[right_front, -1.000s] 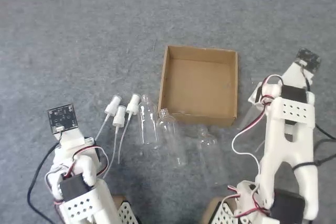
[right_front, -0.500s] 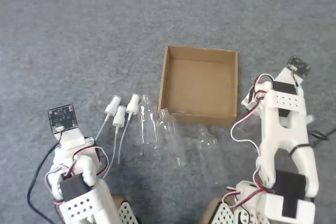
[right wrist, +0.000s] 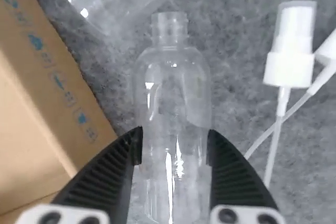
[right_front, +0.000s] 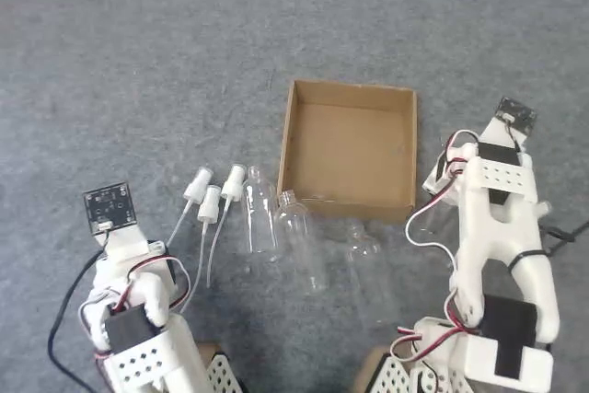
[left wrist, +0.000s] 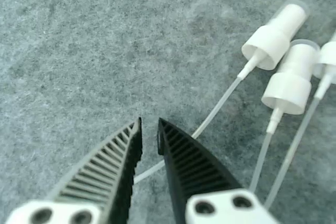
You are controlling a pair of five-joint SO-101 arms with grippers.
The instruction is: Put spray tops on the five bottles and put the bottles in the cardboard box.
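Black end effector (right wrist: 173,139) astride clear bottle (right wrist: 173,85)

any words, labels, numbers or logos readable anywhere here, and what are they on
Nothing can be read in any view.
cardboard box: a row of small blue printed marks runs along its outer wall in the right wrist view, too blurred to read.
bottles: clear, with no label or print visible.
spray tops: plain white, with no print visible.
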